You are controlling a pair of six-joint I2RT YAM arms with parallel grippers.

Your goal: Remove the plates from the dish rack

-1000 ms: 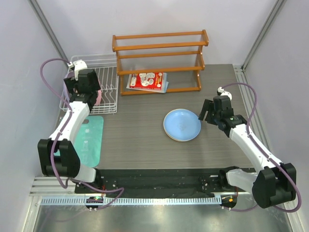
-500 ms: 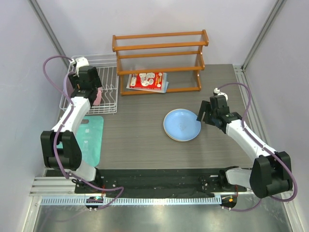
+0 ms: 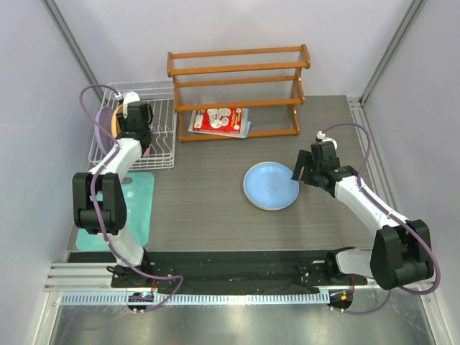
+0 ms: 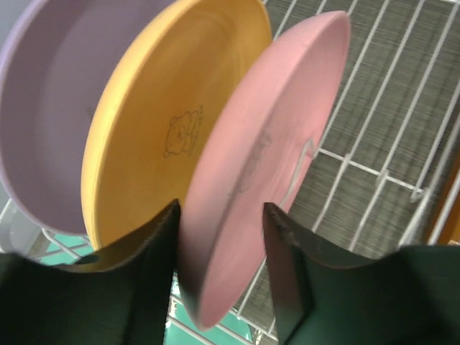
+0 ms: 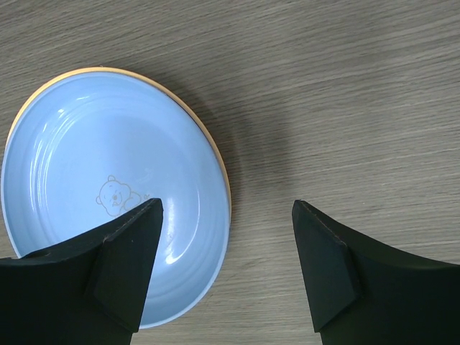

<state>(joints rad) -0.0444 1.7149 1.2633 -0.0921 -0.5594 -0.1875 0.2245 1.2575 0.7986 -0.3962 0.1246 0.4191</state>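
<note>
The pink plate point(image 4: 266, 165) stands on edge in the dish rack point(image 3: 164, 144) beside a yellow plate point(image 4: 158, 122) and a lavender plate point(image 4: 43, 93), my left jaws astride its lower rim, though whether they pinch it yet I cannot tell. It looks light, stiff and slick (thin plastic, I judge), so the rim is the hold. My right jaws hang apart over the blue plate point(image 5: 108, 194) on the table point(image 5: 345, 86); the only print is a small bear outline, no words.
</note>
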